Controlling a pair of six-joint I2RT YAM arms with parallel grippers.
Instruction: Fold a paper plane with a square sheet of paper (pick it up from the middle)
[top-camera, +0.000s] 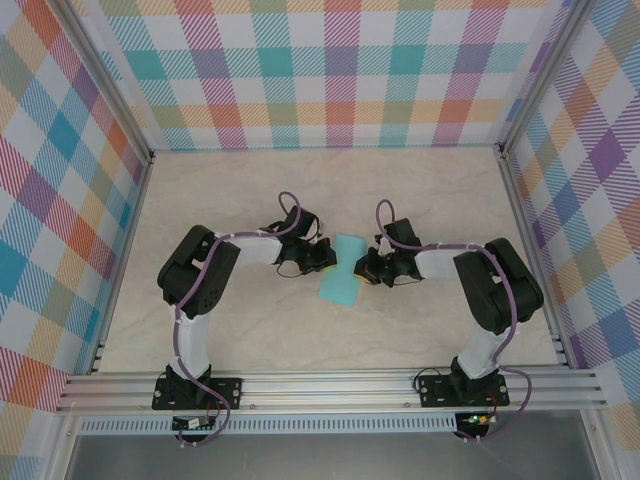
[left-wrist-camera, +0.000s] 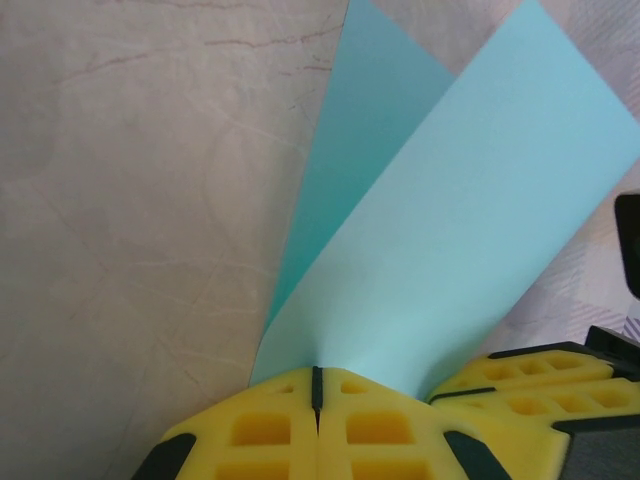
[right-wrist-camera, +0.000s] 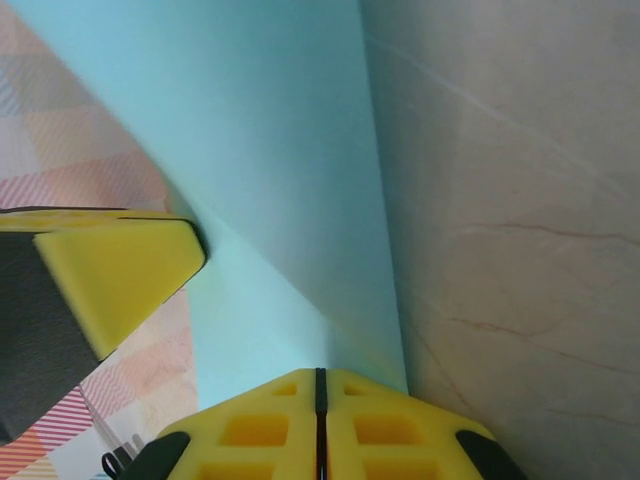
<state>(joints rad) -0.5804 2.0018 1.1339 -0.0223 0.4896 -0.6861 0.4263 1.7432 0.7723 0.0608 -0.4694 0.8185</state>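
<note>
The turquoise square sheet of paper (top-camera: 342, 270) hangs between the two arms above the table's middle, pinched at its waist so both ends flare out. My left gripper (top-camera: 326, 258) is shut on its left edge; in the left wrist view the paper (left-wrist-camera: 440, 250) rises in two layers from the closed yellow jaws of that gripper (left-wrist-camera: 317, 375). My right gripper (top-camera: 366, 268) is shut on the right edge; from its wrist the sheet (right-wrist-camera: 260, 180) fans up from the closed jaws of the right gripper (right-wrist-camera: 320, 375). No paper plane shape shows.
The beige marbled table (top-camera: 300, 190) lies under the paper, ringed by plaid walls (top-camera: 320, 70). Aluminium rails (top-camera: 330, 385) run along the near edge by both arm bases. The other gripper's yellow finger (right-wrist-camera: 110, 270) sits close by at the left of the right wrist view.
</note>
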